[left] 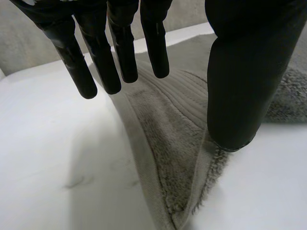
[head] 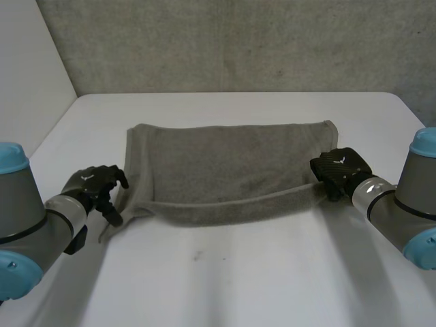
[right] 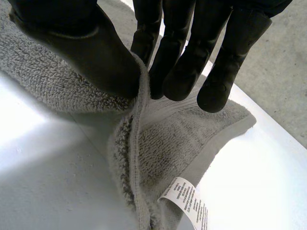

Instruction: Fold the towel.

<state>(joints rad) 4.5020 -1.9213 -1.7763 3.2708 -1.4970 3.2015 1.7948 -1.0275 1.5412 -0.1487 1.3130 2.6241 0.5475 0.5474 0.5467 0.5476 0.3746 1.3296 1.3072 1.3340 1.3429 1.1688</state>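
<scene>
1. From the head view I see the whole grey towel [head: 231, 170] spread flat on the white table [head: 238, 279]. Its long sides run across in front of me, and a grey wall [head: 238, 41] stands beyond its far edge.
2. The same view shows the towel's near edge raised into a soft ridge, strung between the two hands. The left hand [head: 95, 185] is at the towel's near left corner and the right hand [head: 340, 169] is at its right edge.
3. The left wrist view gives me what the head view cannot. The left hand is wide, its fingers [left: 120, 52] straight and well apart from the thumb [left: 244, 81]. The towel's corner lies in the gap between them, with the thumb tip on the pile and ribbed hem bands running under the fingertips.
4. The right wrist view shows the right hand pinching. An upright fold of the towel's edge is squeezed between the thumb [right: 86, 52] and the fingers [right: 182, 48].
5. That view alone shows a white printed label [right: 184, 201], sewn at the towel's hem just beyond the pinched fold.
6. Up close the cloth is looped terry with a flat woven border.
</scene>
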